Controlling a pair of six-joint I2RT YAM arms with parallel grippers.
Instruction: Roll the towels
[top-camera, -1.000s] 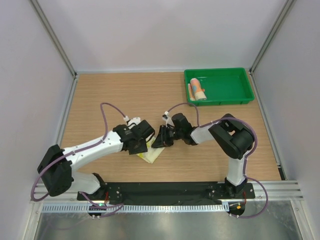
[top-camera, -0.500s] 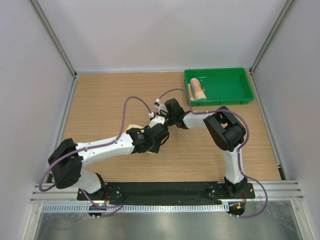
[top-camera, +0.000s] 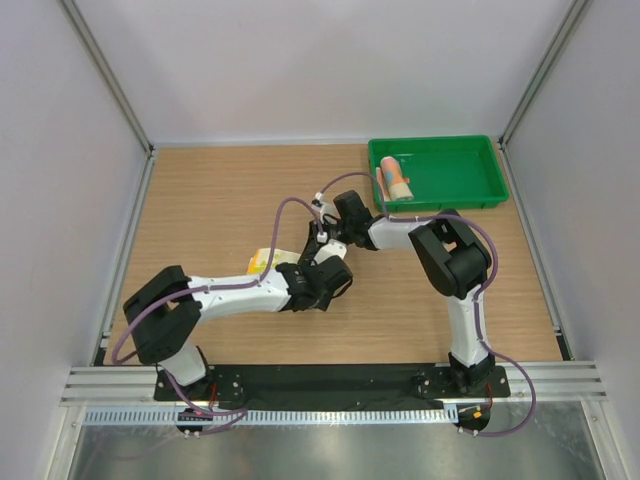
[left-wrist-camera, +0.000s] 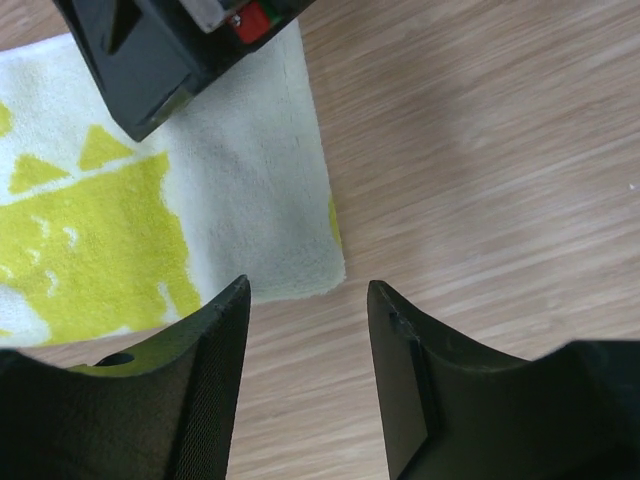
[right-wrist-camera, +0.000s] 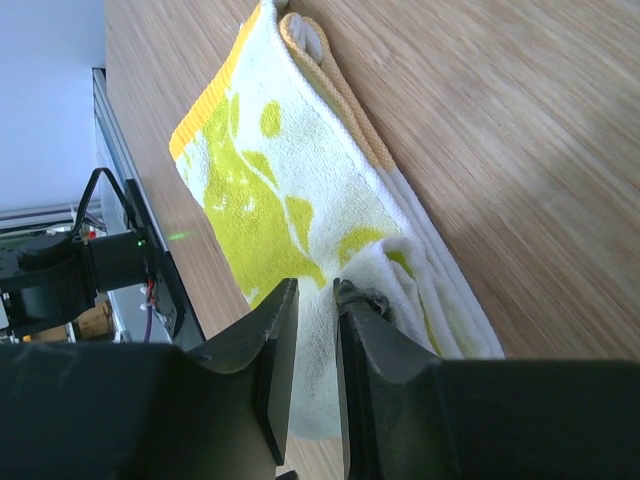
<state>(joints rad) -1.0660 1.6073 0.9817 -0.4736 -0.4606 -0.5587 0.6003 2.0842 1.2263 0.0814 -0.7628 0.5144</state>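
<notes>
Two robot arms are shown reaching toward the middle of a wood-grain table (top-camera: 200, 200). Nearest the bases, the left arm is stretched low and to the right. The left tool (left-wrist-camera: 308, 295) is held just over the table with its two dark fingers set well apart. Nothing is gripped between them, and only bare wood is seen in the gap. Just beyond those fingertips lies a corner of the yellow towel (left-wrist-camera: 150, 200), flat on the table, its pale face printed with yellow-green patches and triangles. A little farther on, the right tool (right-wrist-camera: 315, 290) is set down on the same towel and closed to a narrow slit. A bunched fold of the cloth is pinched between its fingers. The rest of the towel is spread away from that grip in a doubled layer, with an orange-yellow edge along one side. From above, most of this towel is hidden under the two tools, and only a small yellow part is seen beside the left wrist. At the far right corner of the table a green tray (top-camera: 460, 175) is placed. The blue and orange towel (top-camera: 397, 181) is lying in it as a short roll near the tray's left end.
</notes>
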